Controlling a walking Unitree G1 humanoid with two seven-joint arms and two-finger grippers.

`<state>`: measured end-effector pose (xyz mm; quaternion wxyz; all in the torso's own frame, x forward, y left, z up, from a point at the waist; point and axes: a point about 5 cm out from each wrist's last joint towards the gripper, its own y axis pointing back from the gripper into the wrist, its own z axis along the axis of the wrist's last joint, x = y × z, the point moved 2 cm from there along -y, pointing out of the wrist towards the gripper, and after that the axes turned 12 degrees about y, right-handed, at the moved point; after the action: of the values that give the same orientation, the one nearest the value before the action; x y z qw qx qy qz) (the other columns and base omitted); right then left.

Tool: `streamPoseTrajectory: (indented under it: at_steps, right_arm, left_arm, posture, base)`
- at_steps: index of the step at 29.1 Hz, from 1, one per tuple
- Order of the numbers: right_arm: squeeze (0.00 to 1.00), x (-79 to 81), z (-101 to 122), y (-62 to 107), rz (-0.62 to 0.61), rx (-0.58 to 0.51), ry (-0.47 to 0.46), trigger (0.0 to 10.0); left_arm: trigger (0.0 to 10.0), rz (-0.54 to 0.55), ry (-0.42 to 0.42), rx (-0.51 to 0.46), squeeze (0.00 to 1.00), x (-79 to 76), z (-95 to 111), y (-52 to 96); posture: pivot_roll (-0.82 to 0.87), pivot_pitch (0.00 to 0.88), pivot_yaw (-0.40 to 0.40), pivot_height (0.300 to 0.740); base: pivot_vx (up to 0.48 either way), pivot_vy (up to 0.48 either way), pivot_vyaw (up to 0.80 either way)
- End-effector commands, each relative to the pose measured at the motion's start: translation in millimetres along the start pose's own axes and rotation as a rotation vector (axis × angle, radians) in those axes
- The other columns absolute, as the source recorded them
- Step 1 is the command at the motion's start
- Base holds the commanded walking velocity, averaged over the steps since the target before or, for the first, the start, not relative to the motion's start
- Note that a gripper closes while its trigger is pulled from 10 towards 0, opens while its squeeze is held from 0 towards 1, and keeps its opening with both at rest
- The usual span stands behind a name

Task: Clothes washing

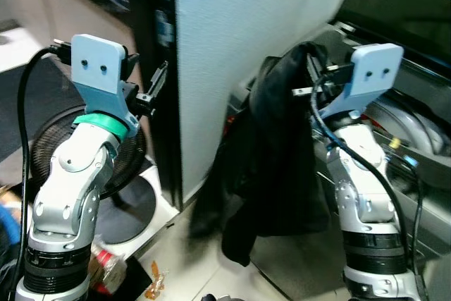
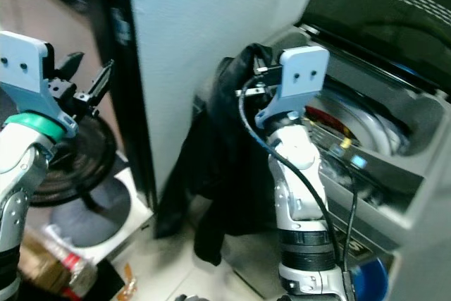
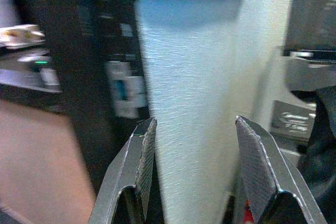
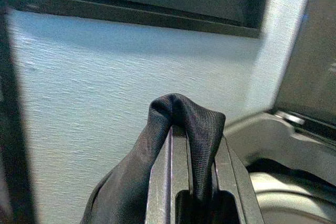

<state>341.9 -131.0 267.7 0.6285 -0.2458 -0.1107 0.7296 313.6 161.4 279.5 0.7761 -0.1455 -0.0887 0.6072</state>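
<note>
Gripping black garment (image 1: 271,167), right gripper (image 4: 192,145); hem blurred.

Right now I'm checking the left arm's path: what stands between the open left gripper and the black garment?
In the left eye view, a pale textured panel with a black edge stands between the left gripper and the black garment.
</note>
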Motion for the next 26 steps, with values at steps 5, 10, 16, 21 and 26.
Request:
streamPoseTrajectory:
  at_steps: [5, 10, 16, 21, 26]
  right_arm:
    - [0.00, -5.7, 14.2, -5.3, -0.025, -0.068, -0.002, 10.0]
    - [0.00, -4.1, 14.3, -6.4, -0.022, -0.070, -0.010, 9.9]
    - [0.00, -4.9, 11.7, -6.6, -0.030, -0.059, -0.013, 9.8]
    - [0.00, -5.1, 10.6, -6.9, -0.032, -0.054, -0.019, 9.8]
    - [0.00, -4.7, 10.5, -7.3, -0.032, -0.056, -0.020, 9.9]
  left_arm:
    - [10.0, 0.003, 0.000, -0.011, 0.00, 0.1, 1.6, -1.6]
    - [10.0, 0.007, -0.002, -0.015, 0.00, 0.6, 2.5, -1.9]
    - [10.0, 0.006, -0.001, -0.012, 0.00, -0.1, 1.5, -2.3]
    - [10.0, 0.006, -0.002, -0.009, 0.00, -0.2, 1.3, -2.5]
    - [10.0, 0.007, -0.003, -0.008, 0.00, 0.2, 1.1, -2.7]
  posture:
    - [0.05, 0.000, -0.033, 0.740]
    - [0.06, 0.000, -0.033, 0.740]
    - [0.06, 0.000, -0.031, 0.740]
    - [0.06, 0.000, -0.031, 0.740]
    - [0.06, 0.000, -0.030, 0.740]
  base:
    - [0.000, 0.000, -0.80]
    - [0.000, 0.000, -0.80]
    - [0.000, 0.000, -0.80]
    - [0.000, 0.000, -0.80]
    - [0.000, 0.000, -0.80]
